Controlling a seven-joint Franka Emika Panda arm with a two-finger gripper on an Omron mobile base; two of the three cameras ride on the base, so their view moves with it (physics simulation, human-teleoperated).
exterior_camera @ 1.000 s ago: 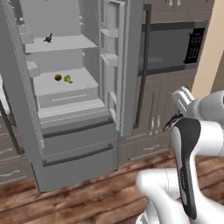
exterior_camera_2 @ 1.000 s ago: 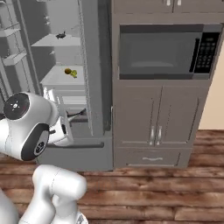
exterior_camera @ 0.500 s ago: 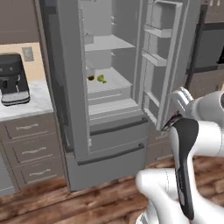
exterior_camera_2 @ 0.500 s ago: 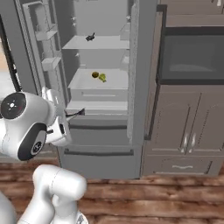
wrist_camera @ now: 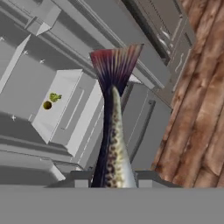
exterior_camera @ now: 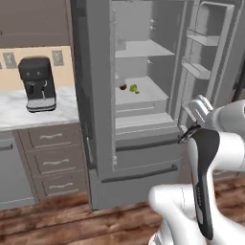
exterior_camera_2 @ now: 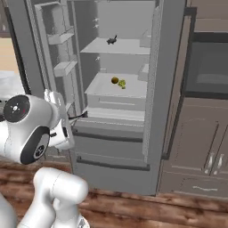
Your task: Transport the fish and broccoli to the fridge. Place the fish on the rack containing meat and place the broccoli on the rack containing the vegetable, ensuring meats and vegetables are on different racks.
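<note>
Fish, one, speckled silver body with a purple-red fan tail [wrist_camera: 114, 131], sits clamped between the tool [wrist_camera: 109, 178] fingers, tail pointing away from the hand. White arm folded low before the tall grey steel fridge [exterior_camera_2: 164, 89], doors open. Middle rack: one bright-green broccoli floret [exterior_camera_2: 122, 83] just beside one orange-brown ball [exterior_camera_2: 115, 80]. Upper rack: one small dark item [exterior_camera_2: 111, 40].

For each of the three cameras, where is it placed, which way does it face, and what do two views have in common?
Left base view: behind the arm's left, facing the open fridge; white arm lower right.
Right base view: behind its right, facing the same fridge; arm lower left.
Hand view: on the hand, looking along the end effector, shut on the fish.
Shared: broccoli beside the vegetable on one rack.
</note>
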